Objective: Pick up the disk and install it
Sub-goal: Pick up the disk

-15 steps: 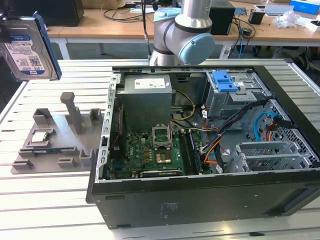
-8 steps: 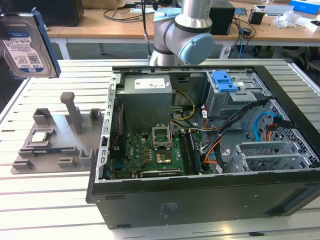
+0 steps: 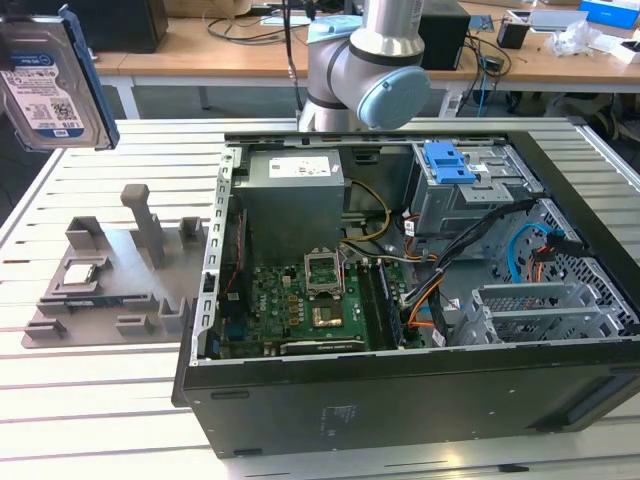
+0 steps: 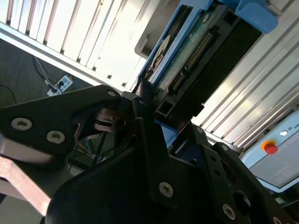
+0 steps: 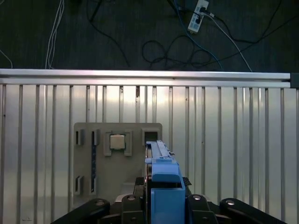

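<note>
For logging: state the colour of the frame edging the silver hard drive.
Blue frame on the disk; exterior view best.

The disk (image 3: pixel 45 85) hangs over the fixture plate (image 3: pixel 110 290) beside the open case (image 3: pixel 400 400).

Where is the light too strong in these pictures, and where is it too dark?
In the second wrist view the table slats glare white behind the disk, while the gripper holding it is nearly black; in the first wrist view the floor is dark; in the exterior view the table is washed out white at the left and front.

Blue-framed silver disk (image 3: pixel 42 85), upright, aloft
</note>
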{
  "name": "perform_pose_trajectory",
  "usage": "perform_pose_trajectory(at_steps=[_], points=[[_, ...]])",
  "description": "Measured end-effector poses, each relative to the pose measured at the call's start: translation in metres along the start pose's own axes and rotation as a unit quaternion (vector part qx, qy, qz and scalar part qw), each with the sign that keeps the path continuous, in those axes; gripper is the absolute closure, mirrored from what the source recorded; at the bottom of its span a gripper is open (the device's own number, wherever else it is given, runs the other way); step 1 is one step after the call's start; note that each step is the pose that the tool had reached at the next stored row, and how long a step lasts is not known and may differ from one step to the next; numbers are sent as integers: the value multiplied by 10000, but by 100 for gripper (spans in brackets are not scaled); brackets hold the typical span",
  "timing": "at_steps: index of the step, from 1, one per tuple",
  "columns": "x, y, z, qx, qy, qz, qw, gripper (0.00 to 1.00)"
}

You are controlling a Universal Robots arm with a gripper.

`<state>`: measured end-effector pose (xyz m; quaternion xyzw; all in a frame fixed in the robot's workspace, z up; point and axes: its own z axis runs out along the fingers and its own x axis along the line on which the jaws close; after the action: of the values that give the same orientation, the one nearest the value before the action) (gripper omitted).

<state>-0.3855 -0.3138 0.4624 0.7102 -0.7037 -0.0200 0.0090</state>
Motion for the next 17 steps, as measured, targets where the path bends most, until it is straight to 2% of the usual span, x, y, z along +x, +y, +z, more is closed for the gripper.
perform_pose_trajectory(at_steps=[9, 17], points=[[-2, 5, -120, 1, 0, 0, 10000, 63], [-3, 8, -184, 0, 0, 0, 10000, 63]])
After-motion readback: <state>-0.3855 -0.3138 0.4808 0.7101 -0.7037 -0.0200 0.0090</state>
